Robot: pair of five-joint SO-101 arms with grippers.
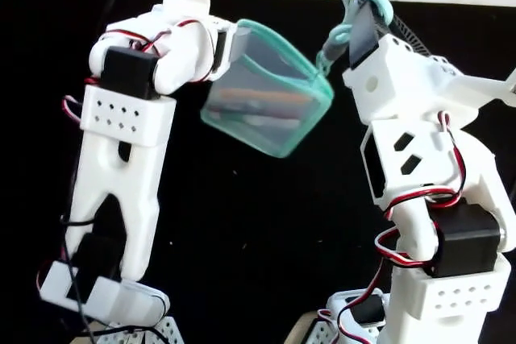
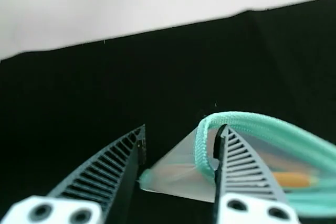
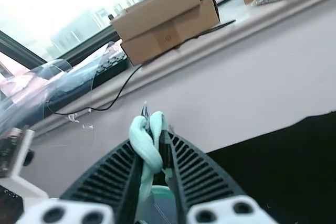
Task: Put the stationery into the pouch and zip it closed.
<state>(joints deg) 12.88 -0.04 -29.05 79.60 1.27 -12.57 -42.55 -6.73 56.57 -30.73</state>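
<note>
Above the black table cover (image 1: 266,239), the pouch (image 1: 266,94) hangs in the air between the two arms, clear of the surface. We note it is see-through with teal edging and sits tilted, its end by the left arm higher than its far lower corner.

Left gripper (image 1: 228,44): jaws apart, one finger hooked inside the pouch's mouth at its upper end. In the left wrist view, the left gripper (image 2: 182,129) has a corner of the pouch (image 2: 178,174) loose between its fingers. The teal zip edge (image 2: 262,121) curls round one finger.

Right gripper (image 1: 367,10): raised near the top of the high view, jaws pinched on the teal strap (image 1: 339,34) that runs down to the pouch's upper corner. In the right wrist view, the strap (image 3: 144,150) is looped and squeezed between the fingertips of the right gripper (image 3: 156,137).

Stationery (image 1: 258,98): inside the pouch, seen through its clear wall as long pieces lying side by side. One orange piece (image 2: 294,178) shows in the left wrist view. We cannot tell how far the zip is drawn.

Beyond the right gripper we see a pale wall (image 3: 252,82) and a cardboard box (image 3: 165,19) on a ledge.
</note>
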